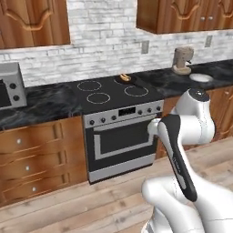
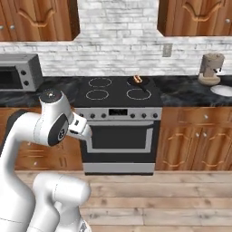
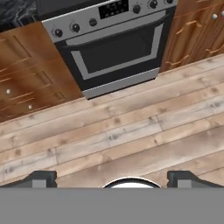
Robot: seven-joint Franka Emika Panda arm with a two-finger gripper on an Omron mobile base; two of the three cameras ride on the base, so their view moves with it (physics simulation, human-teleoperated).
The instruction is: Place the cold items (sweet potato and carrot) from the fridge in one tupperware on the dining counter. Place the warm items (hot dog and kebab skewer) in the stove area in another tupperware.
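A small dark pan point(image 1: 124, 78) point(image 2: 138, 81) sits on the stove's back right burner with an orange-brown food item in it. It looks like the hot dog. My gripper point(image 3: 118, 180) is open, its two dark fingertips point(image 3: 40, 178) far apart with nothing between them. It points down at the wooden floor in front of the oven, well short of the stove top. The arm is folded close to the base point(image 1: 175, 136) point(image 2: 54, 124). Sweet potato, carrot, fridge and tupperware are out of view.
The black stove top point(image 1: 113, 91) point(image 2: 115, 90) sits over a steel oven point(image 1: 123, 139) point(image 3: 116, 48), with wooden drawers point(image 1: 32, 159) to its left. A microwave point(image 1: 9, 86) point(image 2: 18, 71) stands on the left counter. On the right counter are a coffee machine point(image 1: 183, 60) point(image 2: 210, 68) and a white dish point(image 1: 200, 78).
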